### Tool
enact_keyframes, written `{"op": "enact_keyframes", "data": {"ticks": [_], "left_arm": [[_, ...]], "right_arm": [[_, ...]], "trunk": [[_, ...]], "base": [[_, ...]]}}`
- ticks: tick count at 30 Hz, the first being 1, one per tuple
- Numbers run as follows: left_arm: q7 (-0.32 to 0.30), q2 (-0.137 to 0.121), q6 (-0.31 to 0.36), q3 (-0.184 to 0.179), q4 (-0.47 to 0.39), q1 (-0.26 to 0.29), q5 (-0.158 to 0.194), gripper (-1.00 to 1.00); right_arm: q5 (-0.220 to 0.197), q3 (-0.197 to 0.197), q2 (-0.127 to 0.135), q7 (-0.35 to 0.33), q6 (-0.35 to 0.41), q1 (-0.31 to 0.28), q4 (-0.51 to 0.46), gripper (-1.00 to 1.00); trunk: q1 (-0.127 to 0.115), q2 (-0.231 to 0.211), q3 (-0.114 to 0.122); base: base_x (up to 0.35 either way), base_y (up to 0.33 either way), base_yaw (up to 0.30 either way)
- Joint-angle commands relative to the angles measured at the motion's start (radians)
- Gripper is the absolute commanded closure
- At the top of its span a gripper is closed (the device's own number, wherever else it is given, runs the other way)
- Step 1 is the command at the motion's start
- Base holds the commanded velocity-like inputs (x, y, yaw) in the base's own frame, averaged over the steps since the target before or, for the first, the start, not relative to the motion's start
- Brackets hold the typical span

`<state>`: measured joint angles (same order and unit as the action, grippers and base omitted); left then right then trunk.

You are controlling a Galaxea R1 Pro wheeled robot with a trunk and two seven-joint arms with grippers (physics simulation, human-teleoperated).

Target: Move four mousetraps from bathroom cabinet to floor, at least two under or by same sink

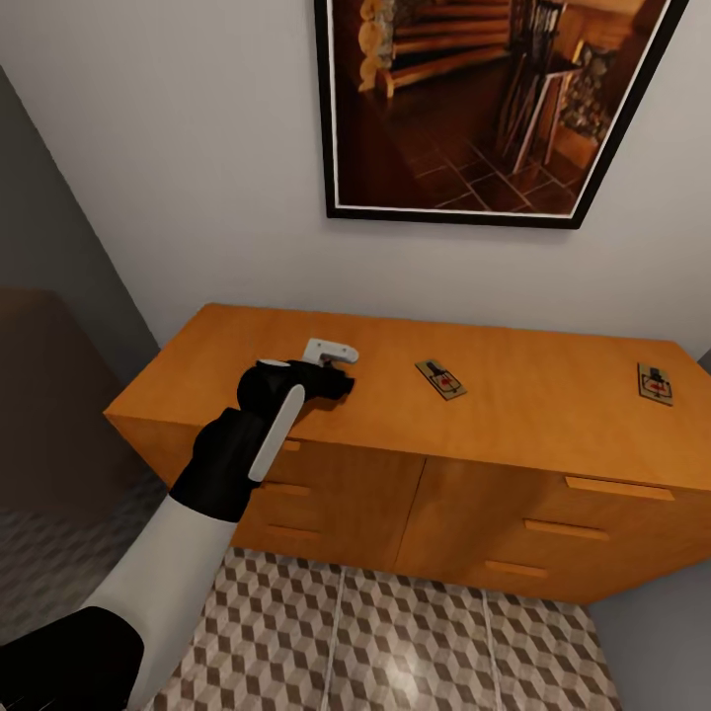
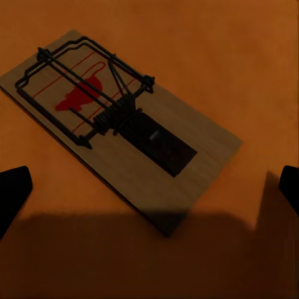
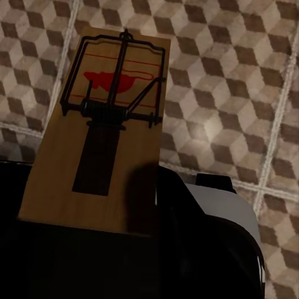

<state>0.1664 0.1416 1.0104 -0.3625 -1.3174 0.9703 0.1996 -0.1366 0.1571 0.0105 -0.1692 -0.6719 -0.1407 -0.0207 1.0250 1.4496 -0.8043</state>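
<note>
Cube-patterned bathroom floor (image 1: 395, 642) runs along the near edge, w/ pale grout lines. My left arm reaches up from the near left, and I've got the left gripper (image 1: 336, 380) low over the left part of the cabinet (image 1: 513, 464) top. Left wrist cam shows both fingertips (image 2: 12, 193) wide apart, touching nothing, w/ a mousetrap (image 2: 118, 124) lying flat on the orange wood between and just beyond them, red mark and wire bar up.

Right wrist cam: another mousetrap (image 3: 109, 124) sits clamped at its near end in the right gripper (image 3: 99, 249), board tilted, hanging over the floor tiles (image 3: 237, 81).

Farther along the cabinet top, a third trap (image 1: 440, 379) lies flat near the middle, and a fourth (image 1: 655, 383) near the right end, well apart from each other. Drawer fronts w/ slim bar handles (image 1: 618, 488) face me. Beyond, a framed picture (image 1: 484, 99) hangs on the white wall (image 1: 178, 148).
</note>
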Motion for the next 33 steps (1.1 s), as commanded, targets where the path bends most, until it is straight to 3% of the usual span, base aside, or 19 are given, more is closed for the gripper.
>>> {"op": "enact_keyframes", "data": {"ticks": [1,6,7,22,33], "left_arm": [[0.01,0.0,0.003,-0.001,-0.002,0.001,0.016,-1.0],[0.01,0.003,0.003,0.0,-0.017,0.001,0.045,-1.0],[0.01,0.003,0.004,-0.001,-0.018,0.001,0.072,-1.0],[0.011,0.013,0.004,-0.001,-0.02,0.003,0.073,-1.0],[0.012,0.014,0.004,0.0,0.063,0.045,0.073,-1.0]], "right_arm": [[-0.014,0.007,0.0,-0.007,-0.002,0.0,0.001,1.0],[-0.014,0.007,-0.001,-0.006,-0.002,0.0,0.0,1.0],[-0.014,0.007,-0.001,-0.007,-0.002,0.0,0.0,1.0],[-0.014,0.007,-0.001,-0.007,-0.001,0.0,0.001,1.0],[-0.014,0.007,-0.002,-0.006,0.001,0.0,0.001,1.0]], "trunk": [[0.0,0.0,-0.001],[0.0,0.0,-0.001],[0.0,0.0,-0.001],[0.0,0.0,-0.001],[0.0,0.0,-0.001]], "base": [[0.0,0.0,0.0],[0.0,0.0,0.0],[0.0,0.0,0.0],[0.0,0.0,0.0],[0.0,0.0,0.0]]}}
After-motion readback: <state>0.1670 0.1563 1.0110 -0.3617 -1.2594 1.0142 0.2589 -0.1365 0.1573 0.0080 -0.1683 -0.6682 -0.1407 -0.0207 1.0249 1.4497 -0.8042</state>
